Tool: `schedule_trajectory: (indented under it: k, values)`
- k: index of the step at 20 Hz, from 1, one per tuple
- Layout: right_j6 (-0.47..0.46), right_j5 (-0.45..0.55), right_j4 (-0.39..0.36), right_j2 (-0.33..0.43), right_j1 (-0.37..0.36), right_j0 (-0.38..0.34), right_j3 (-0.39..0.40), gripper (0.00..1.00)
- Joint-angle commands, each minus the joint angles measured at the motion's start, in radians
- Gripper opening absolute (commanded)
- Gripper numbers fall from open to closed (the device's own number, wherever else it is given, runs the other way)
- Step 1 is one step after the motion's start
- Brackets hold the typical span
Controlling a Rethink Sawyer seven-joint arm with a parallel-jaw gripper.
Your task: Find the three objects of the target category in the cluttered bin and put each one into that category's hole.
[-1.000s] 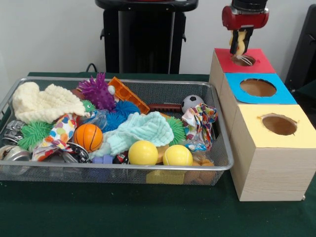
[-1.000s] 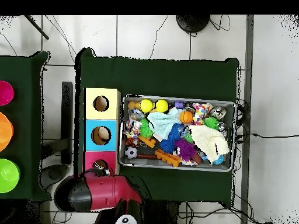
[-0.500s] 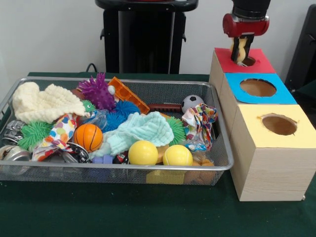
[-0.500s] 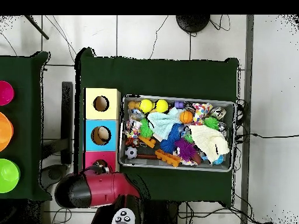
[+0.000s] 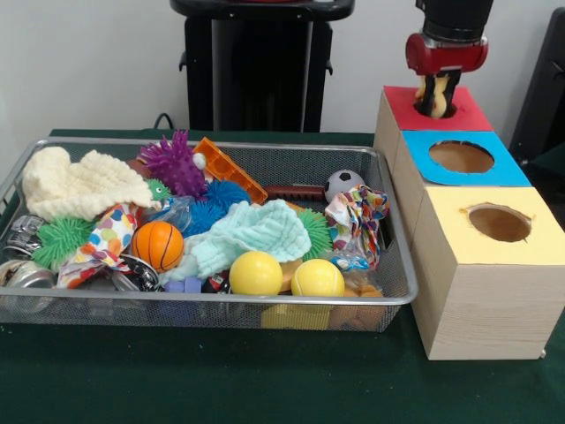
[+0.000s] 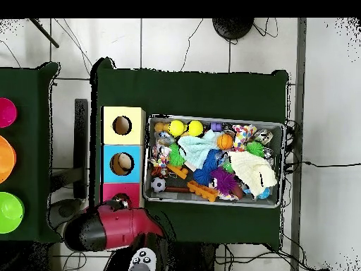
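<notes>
Gripper: the gripper (image 5: 435, 95) hangs at the upper right of the front view, its red and black body directly above the red-topped box. Its dark jaws are clenched on a pale yellow object (image 5: 432, 94), with the tips right at the hole's mouth.
Arm: in the overhead view the red arm (image 6: 116, 227) fills the lower left and covers the near edge of the red box.
Bin: the bin (image 5: 402, 296), a shallow silver wire-mesh tray, spans the left and centre of the front view on the green table (image 5: 221, 380). In the overhead view the bin (image 6: 215, 203) sits just right of the three boxes.
Bin contents: a cream knitted cloth (image 5: 75, 184) at upper left, a purple spiky ball (image 5: 174, 164), an orange slotted piece (image 5: 229, 169), a mint cloth (image 5: 252, 231), a small basketball (image 5: 158, 245), two yellow balls (image 5: 255, 273) at the front rim, a small soccer ball (image 5: 342, 184) and a patterned cloth (image 5: 357, 217) at right.
Boxes: three wooden boxes stand in a row at the right of the front view, just beside the bin: the red-topped box (image 5: 466, 113) farthest back, the blue-topped box (image 5: 503, 172) in the middle, the yellow-topped box (image 5: 481, 247) nearest. Each top has a round hole.
Table edge: coloured bowls (image 6: 8, 212) lie at the far left of the overhead view.
</notes>
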Motion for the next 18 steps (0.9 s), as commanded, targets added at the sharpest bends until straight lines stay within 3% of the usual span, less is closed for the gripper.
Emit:
schedule_trajectory:
  k: [1, 9, 18]
  values:
    - [0.241, -0.088, 0.057, 0.03, 0.09, 0.026, -0.071, 0.0]
    - [0.25, -0.183, 0.078, 0.038, 0.16, 0.028, -0.066, 0.0]
    - [0.22, -0.172, 0.101, 0.032, 0.175, 0.014, -0.075, 0.0]
